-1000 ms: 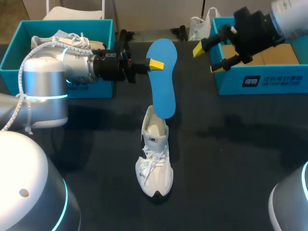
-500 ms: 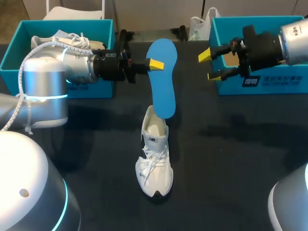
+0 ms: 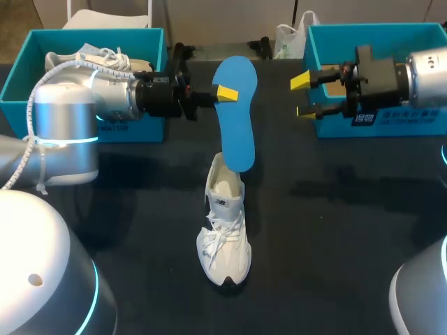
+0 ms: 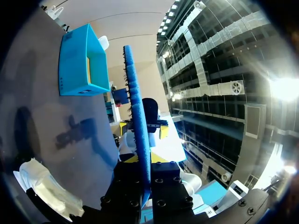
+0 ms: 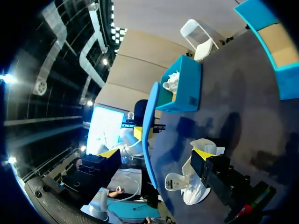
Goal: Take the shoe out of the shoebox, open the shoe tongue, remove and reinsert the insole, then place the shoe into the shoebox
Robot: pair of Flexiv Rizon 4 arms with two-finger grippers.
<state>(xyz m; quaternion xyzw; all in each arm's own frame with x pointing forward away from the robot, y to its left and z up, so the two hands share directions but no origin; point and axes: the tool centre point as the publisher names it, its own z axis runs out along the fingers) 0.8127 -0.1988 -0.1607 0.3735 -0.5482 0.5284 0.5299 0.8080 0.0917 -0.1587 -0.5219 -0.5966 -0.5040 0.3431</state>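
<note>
- One change over the last second: right gripper [image 3: 302,96], at upper right of frame, turned almost in place, just off the right shoebox's left wall.
- Now levelled, empty, fingers spread wide, tips turned toward the insole [image 3: 236,118] but well apart from it.
- No change at the left gripper [image 3: 222,93], upper centre: pinched narrowly on the insole's upper part, blue sole held roughly flat.
- Lower end of the insole over the collar of the white sneaker [image 3: 225,237]; contact not discernible.
- Sneaker unmoved at centre of frame, standing on the black table [image 3: 335,230], toe toward the lower edge.
- Judged stage: insole out, reinsertion pending; right arm probably arriving to assist, by steadying either sneaker or insole.
</note>
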